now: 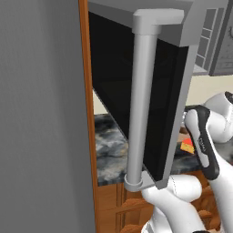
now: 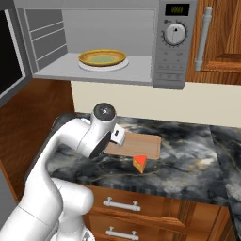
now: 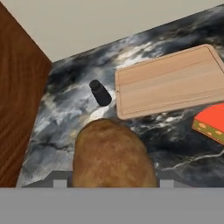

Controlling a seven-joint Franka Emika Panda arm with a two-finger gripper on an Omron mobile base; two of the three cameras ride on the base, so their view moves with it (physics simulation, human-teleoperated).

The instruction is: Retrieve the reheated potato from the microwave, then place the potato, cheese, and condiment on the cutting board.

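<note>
Hand view shows the gripper [image 3: 114,186] clamped on the potato [image 3: 113,154] above the bench [image 3: 78,109], near the cutting board [image 3: 170,81]; firm, rounded, likely slippery, best held mid-body.

The potato [image 3: 113,155] hides the claw's fingertips; the cheese [image 3: 213,123] runs off-frame.

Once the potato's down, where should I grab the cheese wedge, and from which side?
Take the cheese from above, fingers across its two flat cut faces. It lies on the counter just off the cutting board, at the board's near long edge as the right base view shows it; nothing crowds it. The condiment stands off the board's short end. The gripper holds the potato.
</note>
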